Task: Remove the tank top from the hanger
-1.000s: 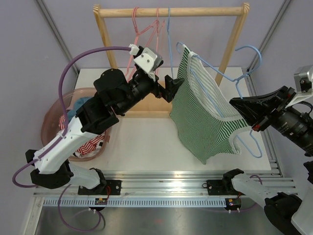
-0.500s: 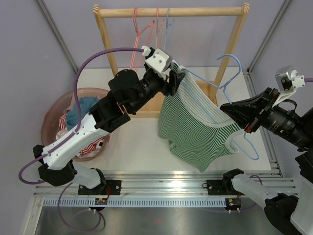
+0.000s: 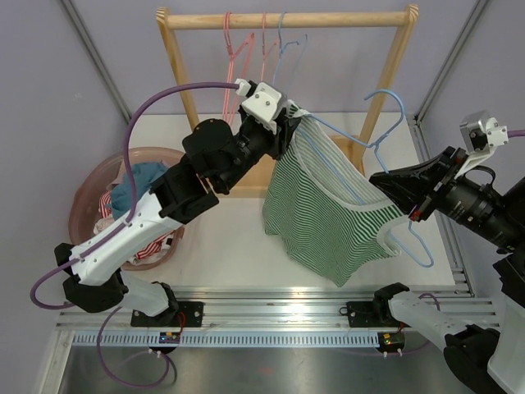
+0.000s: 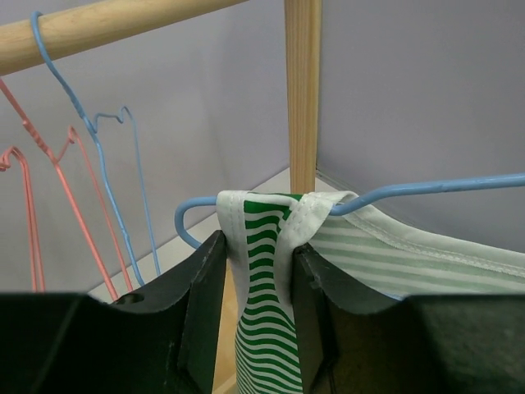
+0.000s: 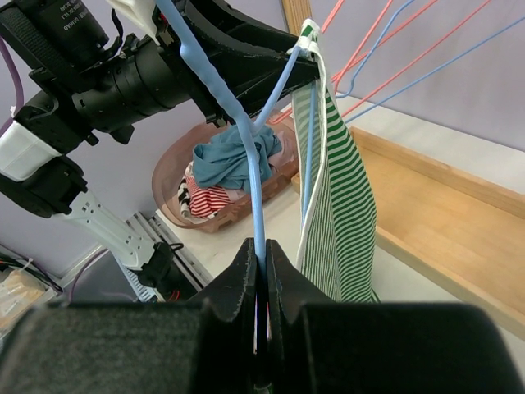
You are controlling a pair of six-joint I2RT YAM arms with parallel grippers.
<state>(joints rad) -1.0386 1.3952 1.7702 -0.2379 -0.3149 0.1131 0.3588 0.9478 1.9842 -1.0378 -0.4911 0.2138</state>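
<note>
Two claws hold one load in the air over the table's (image 3: 221,238) far right part.
At the hanger's (image 4: 435,187) tip the left claw (image 4: 258,271) pinches the tank top (image 3: 328,222) by its shoulder strap. The right claw (image 5: 261,271) is clamped on the wire's other end, so the hanger's long axis runs between them. A second ago the left jaws gaped beside the fabric.

Plain lavender walls (image 3: 33,123) enclose a white table (image 3: 234,240) with a wooden clothes rack (image 3: 328,18) standing at its far edge
</note>
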